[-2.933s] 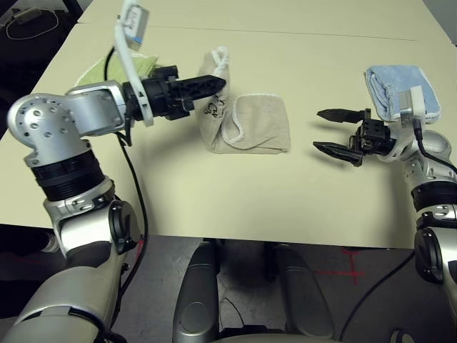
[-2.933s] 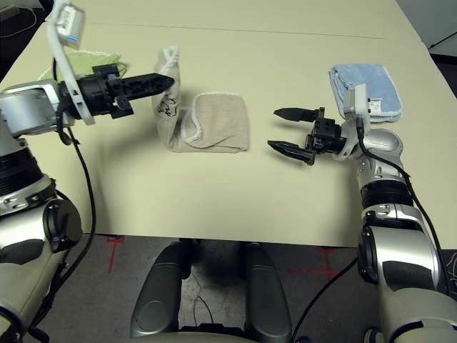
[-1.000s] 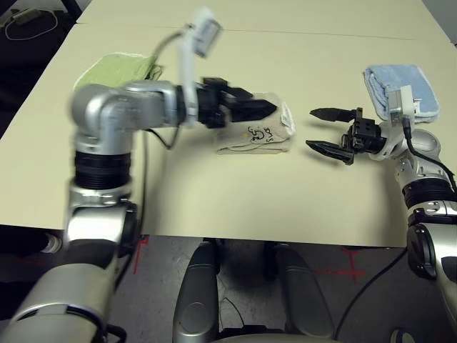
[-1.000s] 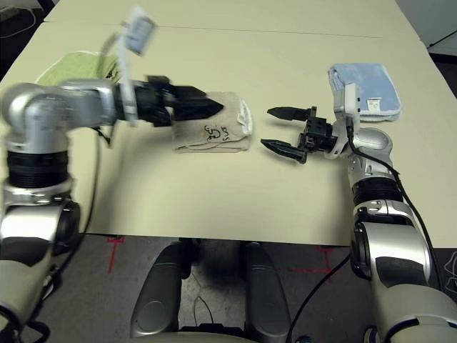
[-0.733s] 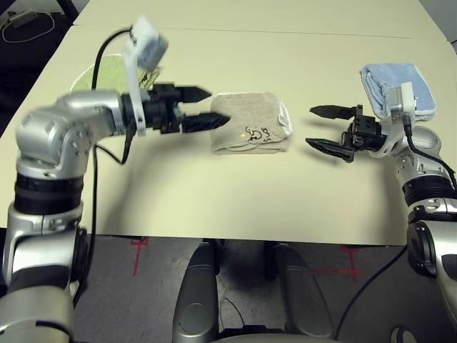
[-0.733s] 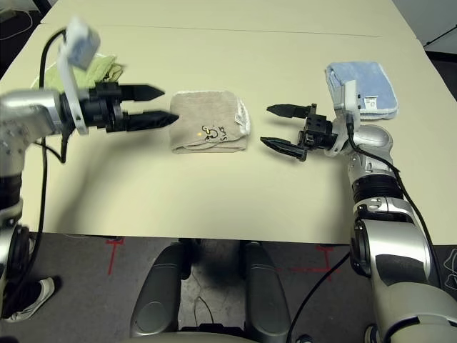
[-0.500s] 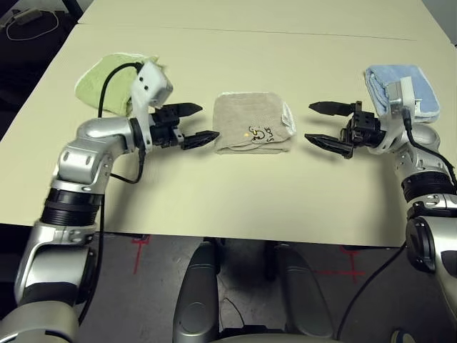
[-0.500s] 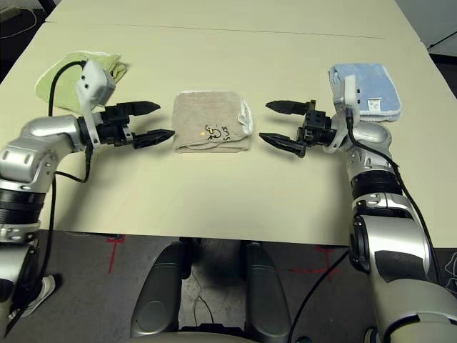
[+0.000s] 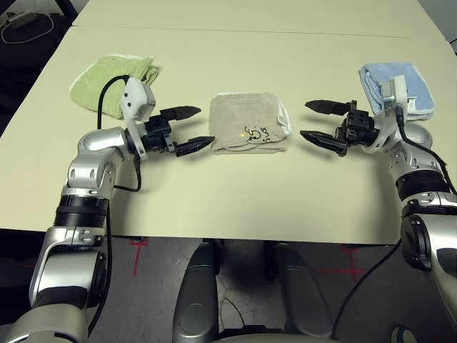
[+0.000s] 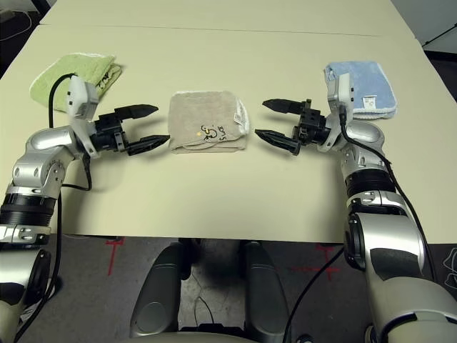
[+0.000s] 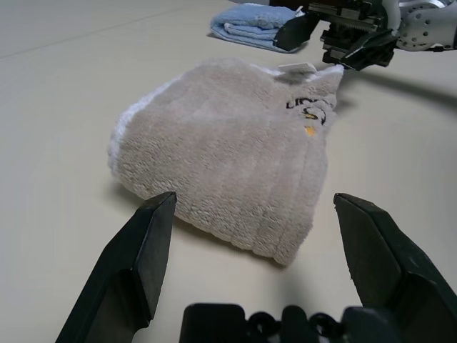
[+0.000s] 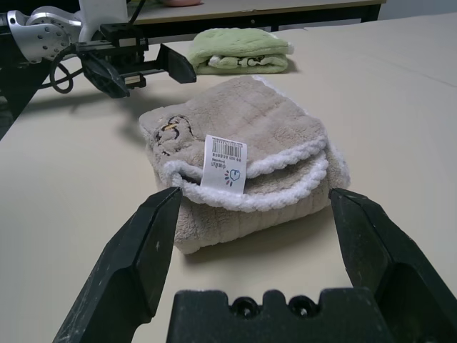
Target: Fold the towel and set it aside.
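Cream table (image 9: pixel 235 193), towel (image 12: pixel 243 153) tag (image 12: pixel 226 163) facing right gripper (image 12: pixel 250 236)

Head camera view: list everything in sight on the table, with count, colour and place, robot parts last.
towel: one, beige with white edging, folded, mid-table between the grippers, touched by neither.
white tag: one, on the towel's edge facing the right gripper.
green towel: one, lime, folded, far left.
blue towel: one, light blue, folded, far right.
table: one, cream.
left gripper: one, black, open, left of the towel.
right gripper: one, black, open, right of the towel.
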